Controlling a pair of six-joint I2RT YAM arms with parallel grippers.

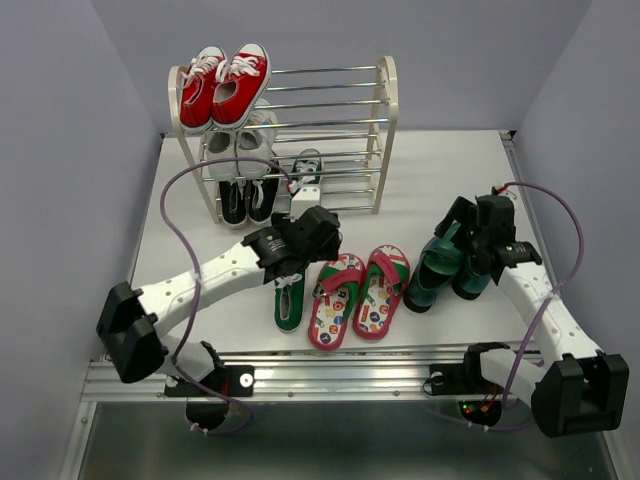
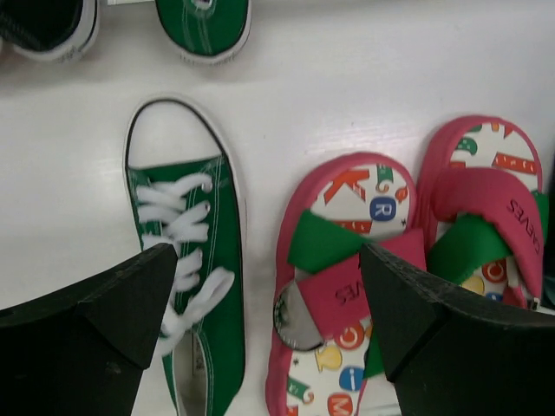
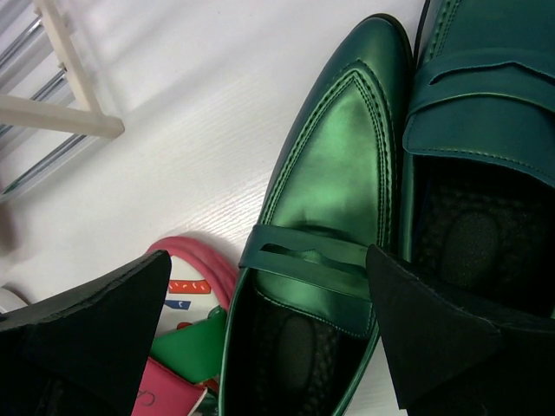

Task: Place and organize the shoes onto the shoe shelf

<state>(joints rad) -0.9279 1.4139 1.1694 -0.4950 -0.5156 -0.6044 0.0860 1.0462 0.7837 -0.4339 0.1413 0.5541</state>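
One green canvas sneaker (image 1: 289, 300) lies on the table, also in the left wrist view (image 2: 195, 260). Its partner (image 1: 308, 165) sits low in the shoe shelf (image 1: 385, 120), toe showing in the left wrist view (image 2: 204, 26). Two red-strapped flip-flops (image 1: 357, 295) lie side by side on the table (image 2: 342, 286). The dark-green heels (image 1: 445, 270) stand to their right (image 3: 338, 191). My left gripper (image 1: 305, 240) is open and empty, hovering above the sneaker and left flip-flop (image 2: 269, 295). My right gripper (image 1: 472, 250) is open and empty over the left heel (image 3: 269, 321).
Red sneakers (image 1: 225, 85) sit on the shelf's top tier, white sneakers (image 1: 245, 145) below them, black sneakers (image 1: 245, 198) at the bottom left. The shelf's cream foot (image 3: 61, 113) shows in the right wrist view. Grey walls close in both sides.
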